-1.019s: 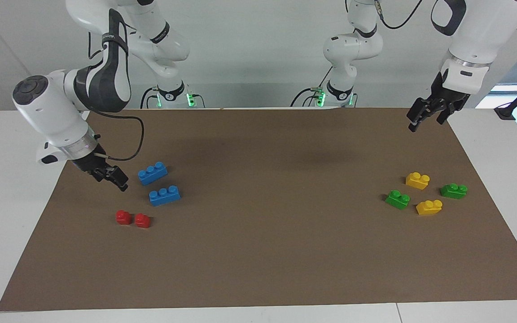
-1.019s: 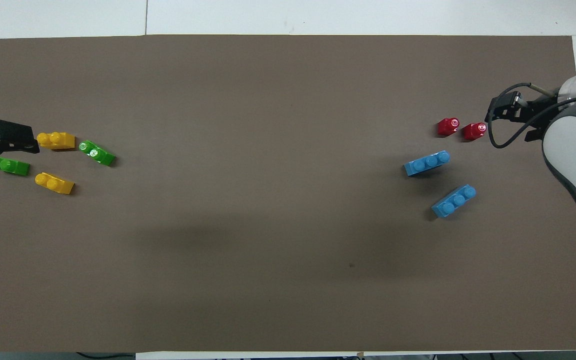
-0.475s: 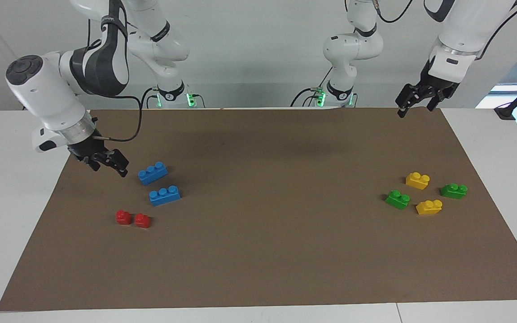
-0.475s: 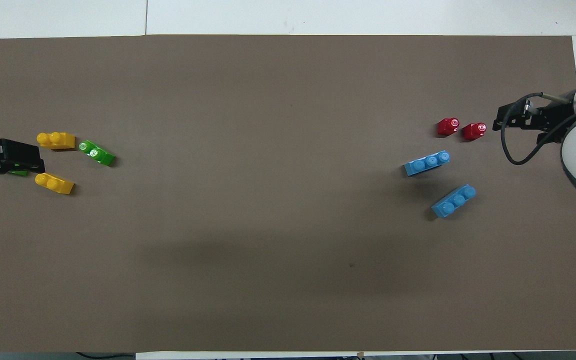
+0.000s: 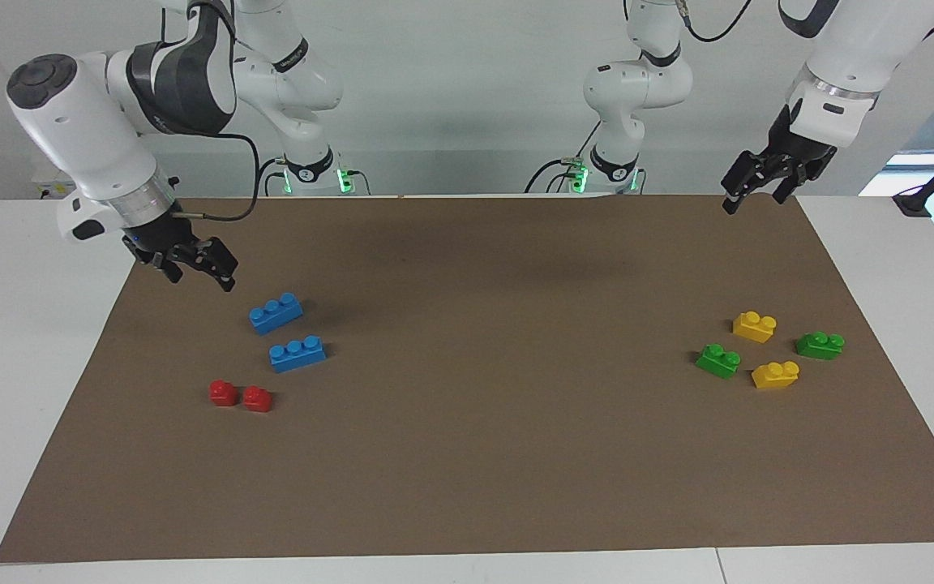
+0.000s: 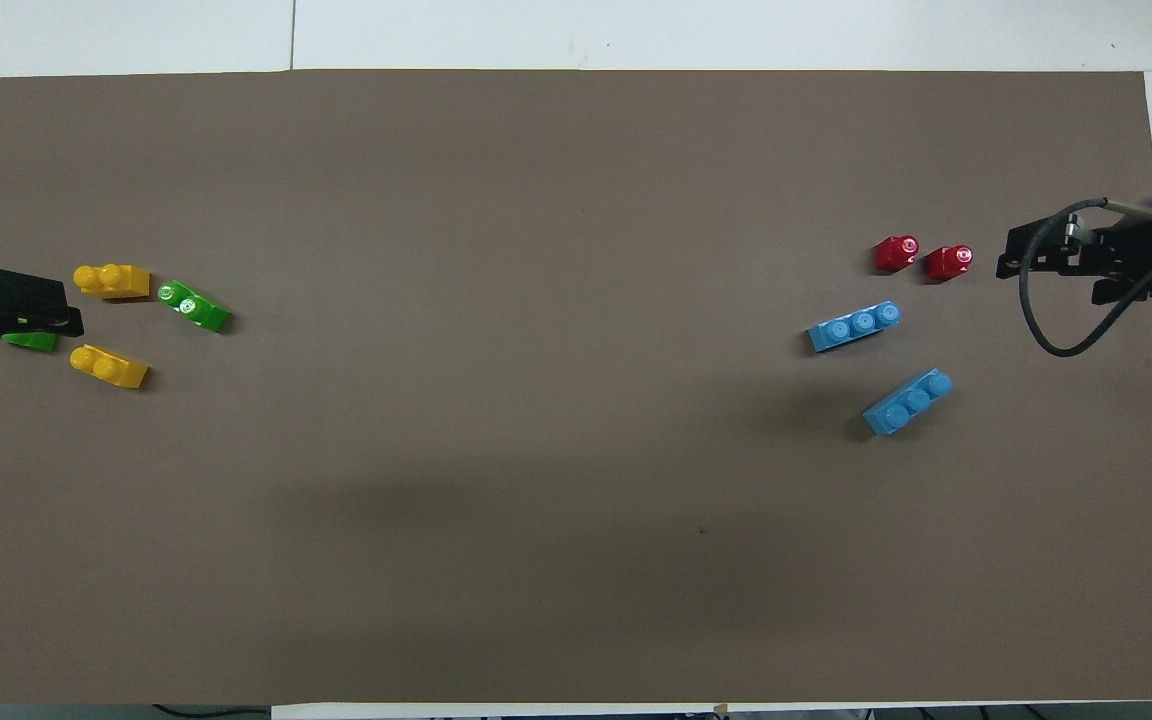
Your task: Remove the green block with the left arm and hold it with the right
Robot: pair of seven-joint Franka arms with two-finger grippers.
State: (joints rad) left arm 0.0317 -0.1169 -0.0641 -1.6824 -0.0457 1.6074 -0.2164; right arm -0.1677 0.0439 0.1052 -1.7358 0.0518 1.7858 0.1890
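Observation:
The bright green two-stud block (image 5: 718, 360) lies on the brown mat (image 5: 467, 454) at the left arm's end, beside two yellow bricks; it also shows in the overhead view (image 6: 194, 305). A darker green brick (image 5: 820, 345) lies close by. My left gripper (image 5: 755, 195) is open and empty, raised high over the mat's edge near its base. In the overhead view my left gripper (image 6: 6, 315) partly covers the darker green brick (image 6: 33, 340). My right gripper (image 5: 199, 274) is open and empty, in the air over the mat's other end, beside the blue bricks.
Two yellow bricks (image 5: 755, 325) (image 5: 775, 374) flank the green ones. Two blue three-stud bricks (image 5: 276, 313) (image 5: 297, 354) and two small red bricks (image 5: 223, 393) (image 5: 257, 398) lie at the right arm's end.
My right gripper has risen and drawn back from the blue and red bricks toward the robots. My left gripper has stayed at about the same height. No brick has moved.

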